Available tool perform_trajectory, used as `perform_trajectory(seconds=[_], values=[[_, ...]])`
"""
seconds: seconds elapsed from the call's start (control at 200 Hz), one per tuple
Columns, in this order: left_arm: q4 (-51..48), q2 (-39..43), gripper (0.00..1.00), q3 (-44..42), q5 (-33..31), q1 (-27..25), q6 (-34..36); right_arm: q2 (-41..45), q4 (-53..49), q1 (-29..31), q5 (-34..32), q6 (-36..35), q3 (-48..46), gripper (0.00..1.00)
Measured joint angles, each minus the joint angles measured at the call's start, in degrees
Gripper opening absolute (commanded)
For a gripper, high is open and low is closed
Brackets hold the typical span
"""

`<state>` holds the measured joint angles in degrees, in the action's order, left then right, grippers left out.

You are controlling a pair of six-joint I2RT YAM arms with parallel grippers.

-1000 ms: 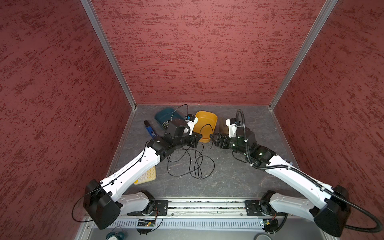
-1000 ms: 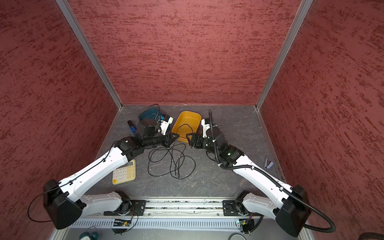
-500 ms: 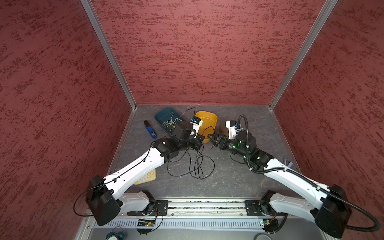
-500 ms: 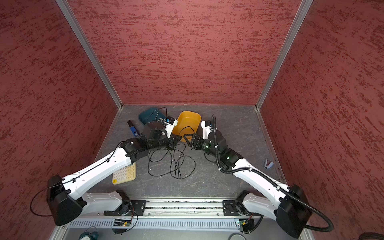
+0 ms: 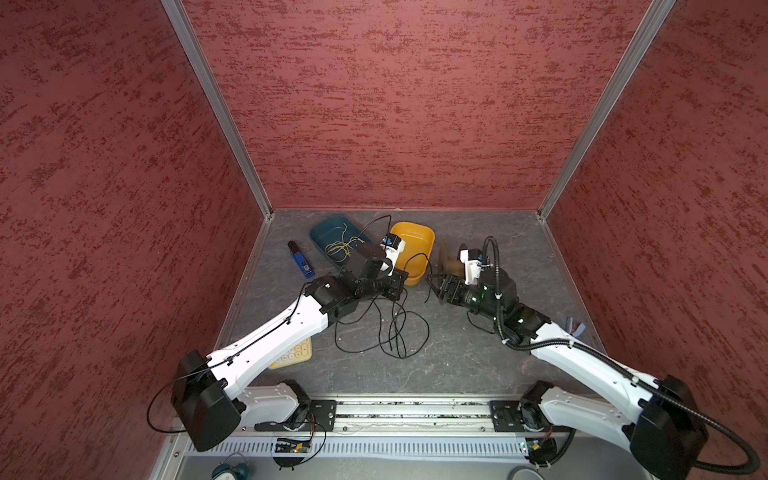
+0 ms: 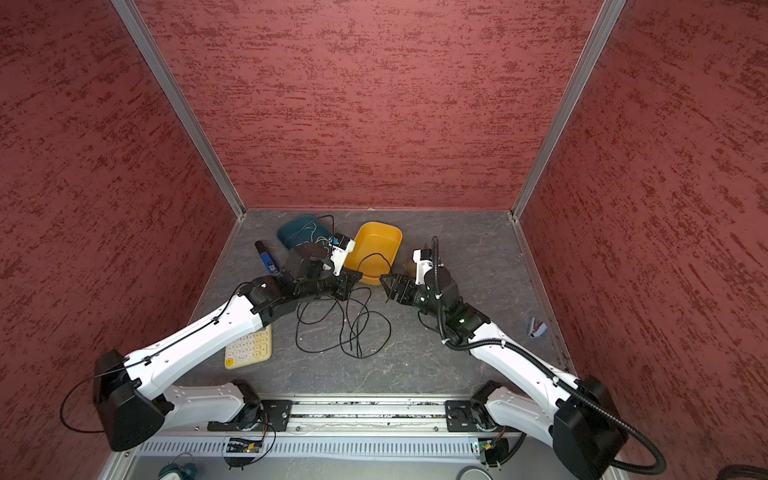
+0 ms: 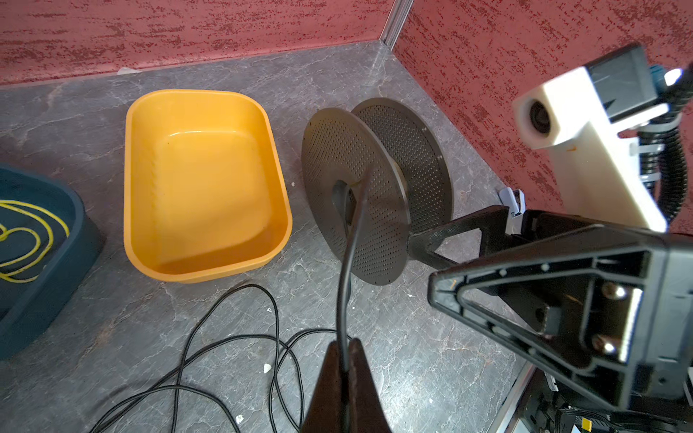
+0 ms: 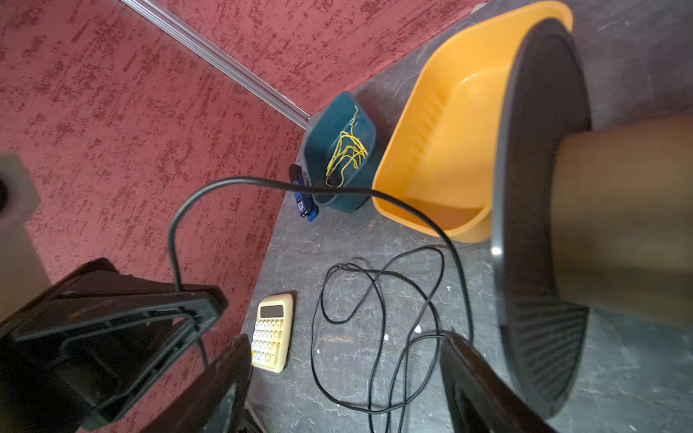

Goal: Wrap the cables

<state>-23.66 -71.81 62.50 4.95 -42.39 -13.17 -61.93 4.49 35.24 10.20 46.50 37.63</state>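
- When comparing against a second earlier, note left gripper (image 5: 402,286) eased slightly rightward, exposing more of the blue tray (image 5: 328,232); pinched shut on the cable (image 7: 340,300).
- Trace the cable: loose loops on the table (image 5: 457,353), one raised arc past the yellow tray (image 5: 415,241) toward the spool (image 7: 337,157).
- Find right gripper (image 5: 432,286) near its earlier station beside the spool, jaws apart, holding nothing visible.
- Judge winding barely started; slack not yet taken up.
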Motion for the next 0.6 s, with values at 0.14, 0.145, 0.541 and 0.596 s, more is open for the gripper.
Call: perform_trajectory(seconds=[0.14,0.145,0.541,0.596], values=[[-0.39,0.13,0.00,0.00,-0.31,0.33,0.09,-0.79,0.46,-0.98,0.55,0.00,-0.35,0.80],[-0.42,0.13,0.00,0.00,-0.33,0.33,0.09,-0.81,0.48,-0.98,0.55,0.00,-0.35,0.80],[-0.79,0.13,0.00,-0.02,-1.40,0.37,0.26,-2.01,2.51,-1.55,2.71,0.66,-0.57,0.80],[-0.79,0.13,0.00,-0.09,-2.40,0.24,0.63,-2.01,3.58,-1.60,4.02,1.57,-0.57,0.81]])
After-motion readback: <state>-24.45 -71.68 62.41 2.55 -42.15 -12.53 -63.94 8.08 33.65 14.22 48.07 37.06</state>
